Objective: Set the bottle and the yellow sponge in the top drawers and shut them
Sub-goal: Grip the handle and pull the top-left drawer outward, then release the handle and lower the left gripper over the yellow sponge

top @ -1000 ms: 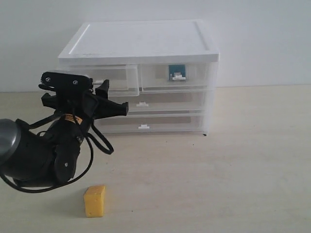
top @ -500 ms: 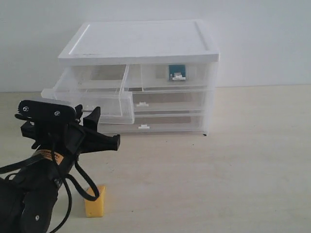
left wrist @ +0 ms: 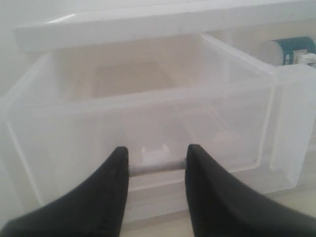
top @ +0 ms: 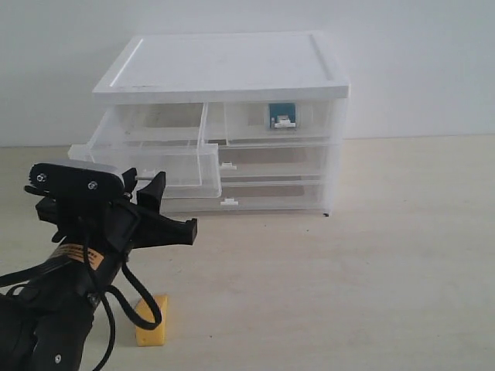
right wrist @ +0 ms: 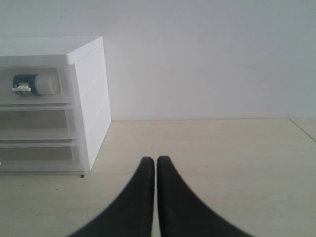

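Sponge position is what my next move turns on. The small orange-yellow wedge of foam, the yellow sponge [top: 153,332], sits on the pale wooden table [top: 348,294] at the far left, on the camera side of my left gripper [top: 176,202] and lower than it. My arm's black cable partly covers it. It seems to stand on one flat face, but I cannot make out which way its taper runs.

My left gripper is part-closed, its two black fingers [left wrist: 118,168] pinching the small white handle tab [left wrist: 157,167] of the translucent clear plastic left top drawer [top: 155,158]. That drawer stands pulled well out of the white-topped plastic cabinet [top: 224,66] and looks empty. Open drawer, left hand and sponge fall roughly in one line running out from the cabinet towards the camera, with the hand between them.

To the right, the clear right top drawer [top: 247,127] is pushed in. The squat dark teal bottle [top: 282,116] with its white cap lies inside on its side.

Further right, my right gripper [right wrist: 156,163] is closed tight on nothing, high over bare table beyond the cabinet's right side. I judge the left arm much the nearer to the sponge. It would have to let go of the tab, back away from the cabinet and drop down.
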You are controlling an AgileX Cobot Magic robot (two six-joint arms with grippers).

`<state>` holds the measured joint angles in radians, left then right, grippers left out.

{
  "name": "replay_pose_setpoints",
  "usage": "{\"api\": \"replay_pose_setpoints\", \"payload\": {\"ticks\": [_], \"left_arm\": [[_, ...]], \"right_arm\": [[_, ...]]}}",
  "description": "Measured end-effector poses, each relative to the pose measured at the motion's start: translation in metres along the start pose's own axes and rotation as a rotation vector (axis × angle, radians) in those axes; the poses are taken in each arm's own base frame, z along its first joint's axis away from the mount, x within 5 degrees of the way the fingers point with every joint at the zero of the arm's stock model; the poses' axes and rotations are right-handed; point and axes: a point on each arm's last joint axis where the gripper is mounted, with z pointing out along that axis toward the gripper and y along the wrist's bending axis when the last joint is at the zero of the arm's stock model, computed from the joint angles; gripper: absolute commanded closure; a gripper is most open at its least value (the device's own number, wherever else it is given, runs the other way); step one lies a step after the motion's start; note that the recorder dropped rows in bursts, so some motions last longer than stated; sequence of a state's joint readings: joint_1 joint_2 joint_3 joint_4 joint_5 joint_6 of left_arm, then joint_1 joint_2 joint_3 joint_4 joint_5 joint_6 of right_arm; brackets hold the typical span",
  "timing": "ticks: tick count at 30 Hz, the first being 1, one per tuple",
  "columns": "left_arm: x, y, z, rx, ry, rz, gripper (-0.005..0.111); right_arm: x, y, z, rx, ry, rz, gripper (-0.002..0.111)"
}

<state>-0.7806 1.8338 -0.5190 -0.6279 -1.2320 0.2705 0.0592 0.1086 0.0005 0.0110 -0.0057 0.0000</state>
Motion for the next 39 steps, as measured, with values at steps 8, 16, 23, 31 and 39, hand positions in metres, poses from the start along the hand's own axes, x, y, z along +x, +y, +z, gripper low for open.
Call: {"api": "replay_pose_setpoints", "payload": {"ticks": [8, 16, 23, 31, 39], "left_arm": [[-0.001, -0.003, 0.000, 0.034, -0.009, 0.007, 0.102], [0.002, -0.004, 0.000, 0.041, 0.023, 0.007, 0.056], [0.006, -0.007, -0.001, 0.078, 0.066, 0.017, 0.032], [0.004, -0.007, -0.009, 0.116, 0.267, -0.018, 0.032], [-0.003, -0.005, -0.027, 0.185, 0.499, 0.014, 0.032]], "right_arm": [[0.000, 0.000, 0.000, 0.000, 0.000, 0.000, 0.108], [0.000, 0.000, 0.000, 0.000, 0.000, 0.000, 0.108], [0.000, 0.000, 0.000, 0.000, 0.000, 0.000, 0.108], [0.001, 0.000, 0.000, 0.000, 0.006, 0.000, 0.108], [0.001, 0.000, 0.000, 0.000, 0.006, 0.000, 0.108]]}}
